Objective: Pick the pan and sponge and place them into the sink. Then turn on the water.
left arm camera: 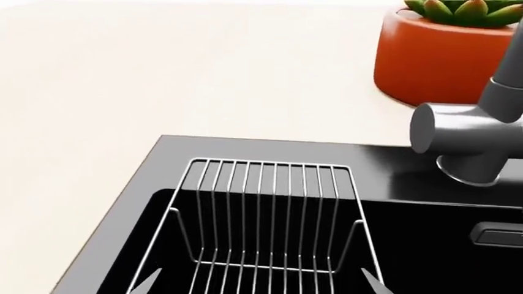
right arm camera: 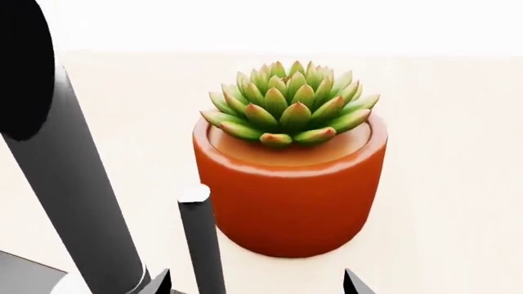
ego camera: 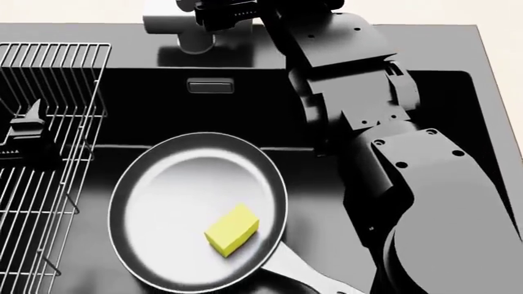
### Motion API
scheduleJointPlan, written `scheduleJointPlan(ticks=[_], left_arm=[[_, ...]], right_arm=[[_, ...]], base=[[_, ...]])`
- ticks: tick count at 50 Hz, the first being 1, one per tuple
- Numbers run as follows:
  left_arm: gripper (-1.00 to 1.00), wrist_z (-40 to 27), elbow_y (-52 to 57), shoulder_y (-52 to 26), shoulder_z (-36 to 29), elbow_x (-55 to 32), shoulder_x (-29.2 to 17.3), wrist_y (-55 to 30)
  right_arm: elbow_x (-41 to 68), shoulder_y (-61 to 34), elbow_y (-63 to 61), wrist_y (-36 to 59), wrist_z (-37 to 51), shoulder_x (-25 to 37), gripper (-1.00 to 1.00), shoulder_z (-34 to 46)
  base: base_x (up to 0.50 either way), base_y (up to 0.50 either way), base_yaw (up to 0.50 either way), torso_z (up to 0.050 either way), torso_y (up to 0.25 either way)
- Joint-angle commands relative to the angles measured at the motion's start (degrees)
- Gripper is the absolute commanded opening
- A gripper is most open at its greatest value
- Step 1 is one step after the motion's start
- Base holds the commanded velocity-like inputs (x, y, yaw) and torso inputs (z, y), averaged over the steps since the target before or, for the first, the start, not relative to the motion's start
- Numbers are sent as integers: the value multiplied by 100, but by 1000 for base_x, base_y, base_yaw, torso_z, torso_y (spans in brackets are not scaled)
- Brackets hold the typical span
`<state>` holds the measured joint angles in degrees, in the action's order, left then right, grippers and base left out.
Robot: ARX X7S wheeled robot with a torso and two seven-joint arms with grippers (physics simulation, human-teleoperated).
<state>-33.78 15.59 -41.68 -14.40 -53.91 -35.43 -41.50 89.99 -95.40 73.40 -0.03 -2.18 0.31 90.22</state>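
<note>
We see the right gripper [right arm camera: 257, 283], jaws released around the lever [right arm camera: 200, 245] beside the faucet [right arm camera: 70, 177]; closing off-centre, they may slip off.

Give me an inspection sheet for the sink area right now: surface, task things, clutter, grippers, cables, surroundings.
Surface: pale countertop around the black sink.
Job's things: pan lies in the sink, sponge rests inside the pan; no water stream seen.
Clutter: wire rack across the sink's left side; potted succulent on the counter behind the faucet.
Grippers: left gripper hovers over the rack, fingers apart; right gripper is at the faucet, open, the thin lever rod between its fingertips.
Cables: nothing seen.
Surroundings: nothing seen beyond the counter.
</note>
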Motion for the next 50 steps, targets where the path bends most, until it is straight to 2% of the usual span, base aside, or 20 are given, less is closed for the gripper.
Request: scheduleJointPlan(ticks=[1,10,35,42,50], left_arm=[[100,102,-3,63,60,-33,0,74],[100,141,-9,46,52,-1,-28,108],[100,55,-62,-3,71,-100,53,72],[100,37,-64,-2,59,-84,62,83],[100,19,-61,-18,85,-101,39,80]], right_arm=[[-47,-13,11,-2,-43,-31,100,-38],[-25,-101,27,12,-28,-31,100,-39],[353,-94,159,-74,123,10,100,198],[933,-129,159,-160,90,137,100,755],[2393,-121,159,-494,23,214,100,2270]], base=[[0,0,0,3,-94],[0,0,0,4,-82],[0,0,0,0,-1],[0,0,0,0,0],[0,0,0,0,0]])
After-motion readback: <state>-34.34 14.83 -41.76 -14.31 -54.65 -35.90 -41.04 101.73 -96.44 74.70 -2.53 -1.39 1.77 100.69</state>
